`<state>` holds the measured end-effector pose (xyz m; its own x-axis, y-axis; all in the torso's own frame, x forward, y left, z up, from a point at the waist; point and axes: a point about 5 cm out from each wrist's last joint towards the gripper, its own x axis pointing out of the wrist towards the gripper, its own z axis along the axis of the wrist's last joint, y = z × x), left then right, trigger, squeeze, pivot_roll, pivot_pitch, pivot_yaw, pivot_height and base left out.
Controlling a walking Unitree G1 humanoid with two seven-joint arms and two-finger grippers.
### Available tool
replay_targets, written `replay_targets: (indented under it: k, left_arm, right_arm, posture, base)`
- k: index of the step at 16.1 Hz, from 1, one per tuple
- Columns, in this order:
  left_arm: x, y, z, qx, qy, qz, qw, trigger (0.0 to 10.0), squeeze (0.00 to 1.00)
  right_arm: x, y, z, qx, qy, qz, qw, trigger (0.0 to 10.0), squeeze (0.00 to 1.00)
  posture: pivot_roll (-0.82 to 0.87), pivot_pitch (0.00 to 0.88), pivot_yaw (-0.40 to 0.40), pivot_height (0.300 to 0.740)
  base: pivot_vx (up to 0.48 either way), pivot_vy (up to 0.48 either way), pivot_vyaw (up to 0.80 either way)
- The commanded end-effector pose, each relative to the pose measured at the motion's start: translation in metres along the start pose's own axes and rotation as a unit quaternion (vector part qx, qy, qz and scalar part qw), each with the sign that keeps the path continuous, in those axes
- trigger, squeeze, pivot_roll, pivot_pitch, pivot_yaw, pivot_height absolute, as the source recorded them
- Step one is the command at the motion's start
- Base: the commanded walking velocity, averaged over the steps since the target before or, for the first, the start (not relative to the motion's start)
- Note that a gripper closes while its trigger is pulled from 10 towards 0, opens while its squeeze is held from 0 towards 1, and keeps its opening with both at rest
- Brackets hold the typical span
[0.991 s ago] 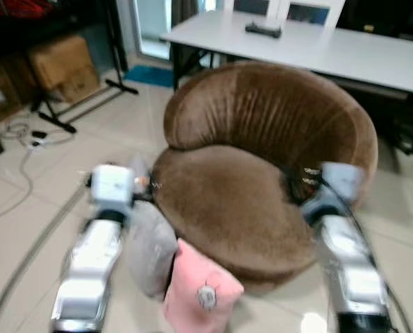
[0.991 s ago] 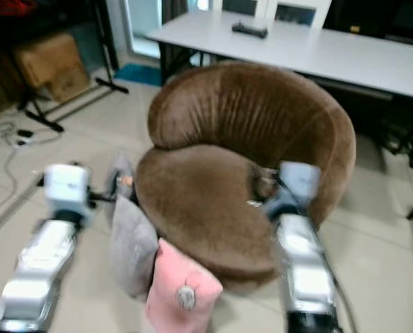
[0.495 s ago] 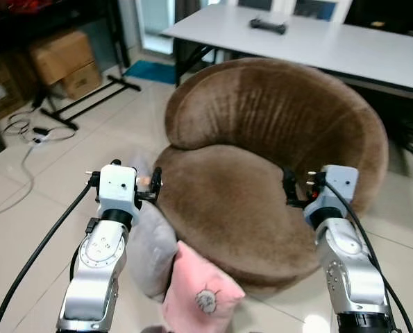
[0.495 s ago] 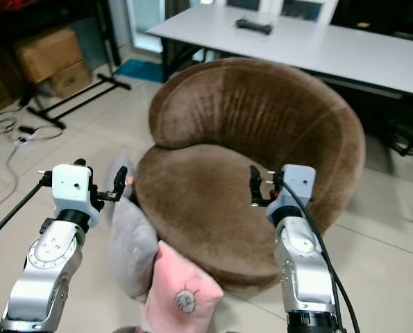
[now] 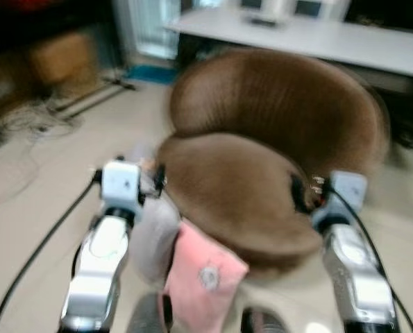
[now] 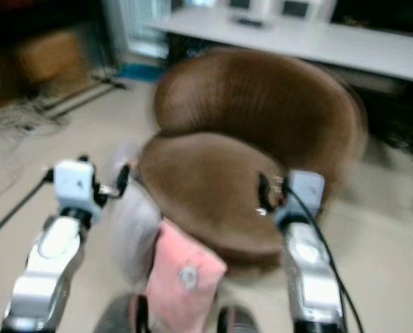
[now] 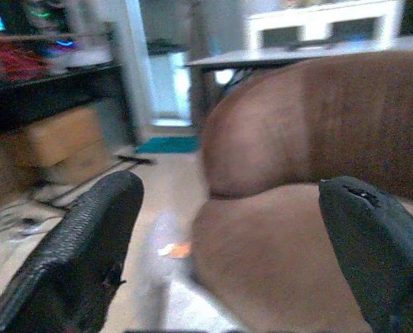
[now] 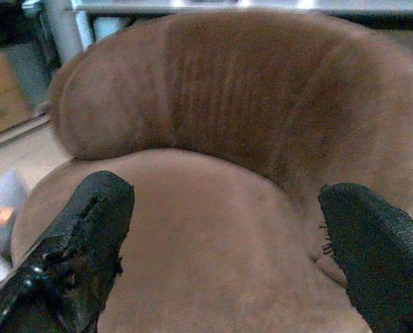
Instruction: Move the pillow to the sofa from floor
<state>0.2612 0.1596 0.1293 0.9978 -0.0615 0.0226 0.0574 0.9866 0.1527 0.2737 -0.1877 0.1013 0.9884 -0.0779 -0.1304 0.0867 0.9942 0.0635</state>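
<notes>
Pink pillow (image 5: 205, 277) down on the floor (image 5: 32, 208), leaning against the front edge of the brown sofa (image 5: 275, 132) with a grey pillow (image 5: 153, 236) just beside it. Left pincer (image 5: 150, 182) and right pincer (image 5: 302, 194) both spread wide, gripping nothing, lowered near the seat edge. Blurred head views, so real risk of a misjudged reach: snagging the grey pillow instead, or pinching only a corner and dropping it short of the seat.

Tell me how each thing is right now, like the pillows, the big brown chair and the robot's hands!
pink pillow: on the floor, leaning against the sofa's front.
grey pillow: on the floor beside the pink one, against the sofa.
brown sofa: seat bare, nothing on it.
left gripper: open, holding nothing, near the grey pillow.
right gripper: open, holding nothing, over the sofa seat.
</notes>
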Motion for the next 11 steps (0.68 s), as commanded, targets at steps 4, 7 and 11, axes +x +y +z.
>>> replay_targets:
  k: [4, 7, 11]
  left_arm:
    - [-0.0020, 0.0032, -0.0074, 0.009, 0.017, 0.008, 1.000, 10.0, 0.00]
    - [-0.0019, 0.0027, -0.0082, 0.005, 0.016, 0.006, 1.000, 10.0, 0.00]
    - [-0.0021, 0.0017, -0.0088, -0.001, 0.015, 0.003, 1.000, 10.0, 0.00]
  right_arm:
    - [-0.0006, 0.0034, -0.0003, -0.003, -0.001, 0.004, 1.000, 10.0, 0.00]
    - [-0.0014, 0.0031, -0.0010, -0.015, 0.000, 0.001, 1.000, 10.0, 0.00]
    - [-0.0013, 0.0007, 0.0008, -0.023, -0.006, -0.005, 1.000, 10.0, 0.00]
  posture:
    - [-0.02, 0.000, -0.012, 0.561]
    - [-0.02, 0.000, -0.014, 0.561]
    - [-0.03, 0.000, -0.016, 0.561]
  base:
    - [0.000, 0.000, 0.00]
    - [0.000, 0.000, 0.00]
    - [0.000, 0.000, 0.00]
